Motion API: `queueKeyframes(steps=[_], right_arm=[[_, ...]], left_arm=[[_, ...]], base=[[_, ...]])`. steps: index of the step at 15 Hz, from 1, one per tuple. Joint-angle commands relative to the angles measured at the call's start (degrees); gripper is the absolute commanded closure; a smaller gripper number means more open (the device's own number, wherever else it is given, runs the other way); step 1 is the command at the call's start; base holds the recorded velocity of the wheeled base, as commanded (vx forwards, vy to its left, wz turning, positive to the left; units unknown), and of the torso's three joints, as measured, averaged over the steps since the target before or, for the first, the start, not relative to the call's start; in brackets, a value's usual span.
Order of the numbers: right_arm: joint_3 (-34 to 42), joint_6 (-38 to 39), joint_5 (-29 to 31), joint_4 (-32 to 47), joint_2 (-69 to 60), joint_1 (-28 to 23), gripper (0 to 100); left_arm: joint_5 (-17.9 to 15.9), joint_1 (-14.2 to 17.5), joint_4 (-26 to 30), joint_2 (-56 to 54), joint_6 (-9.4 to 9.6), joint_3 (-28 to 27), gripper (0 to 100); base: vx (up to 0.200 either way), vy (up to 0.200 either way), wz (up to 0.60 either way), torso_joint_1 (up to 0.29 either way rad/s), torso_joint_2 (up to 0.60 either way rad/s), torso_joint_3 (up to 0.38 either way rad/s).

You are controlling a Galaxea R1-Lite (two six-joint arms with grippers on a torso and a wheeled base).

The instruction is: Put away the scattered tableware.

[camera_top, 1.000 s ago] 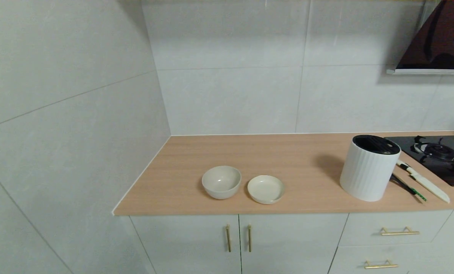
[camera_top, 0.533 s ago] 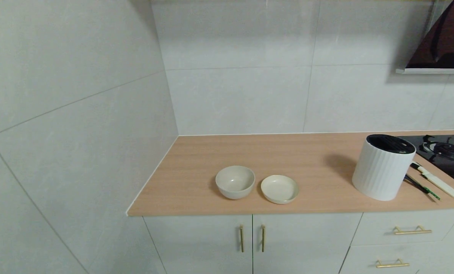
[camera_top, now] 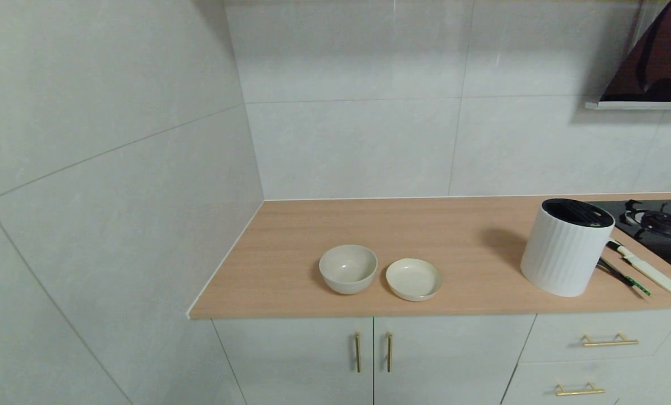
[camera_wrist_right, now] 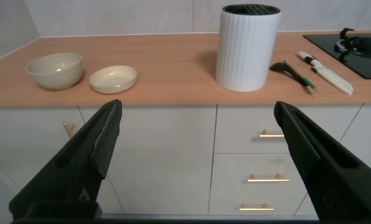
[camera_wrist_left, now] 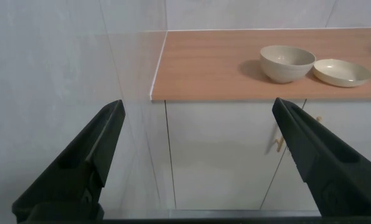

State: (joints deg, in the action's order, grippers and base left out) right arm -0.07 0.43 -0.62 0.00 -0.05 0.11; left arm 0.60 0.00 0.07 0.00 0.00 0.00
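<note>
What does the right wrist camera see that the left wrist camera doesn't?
Right wrist view: the white ribbed holder, the knife, a dark utensil, the stove and drawer handles. Left wrist view: the counter's front corner beside the side wall. Both: the bowl and the shallow dish on the counter.

Glossy ceramic bowl [camera_top: 348, 268] and dish [camera_top: 413, 278] on matt wood-look counter [camera_top: 425, 230]
</note>
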Motion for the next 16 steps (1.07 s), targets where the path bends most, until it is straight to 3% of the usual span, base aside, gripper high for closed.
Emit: queueKeyframes(steps=[1,5,16], right_arm=[[-0.01,0.01,0.01,0.00,0.05,-0.02,0],[-0.01,0.10,0.01,0.00,0.05,0.07,0],[0.07,0.01,0.01,0.00,0.05,0.07,0]], left_arm=[[0.02,0.00,-0.07,0.00,0.00,0.00,0],[0.02,0.00,-0.07,0.00,0.00,0.00,0],[0.02,0.00,0.01,0.00,-0.09,0.00,0]], base=[[0.000,0.000,0.00,0.000,0.00,0.000],[0.000,0.000,0.00,-0.031,0.07,0.036],[0.000,0.000,0.00,-0.195,0.43,0.236]])
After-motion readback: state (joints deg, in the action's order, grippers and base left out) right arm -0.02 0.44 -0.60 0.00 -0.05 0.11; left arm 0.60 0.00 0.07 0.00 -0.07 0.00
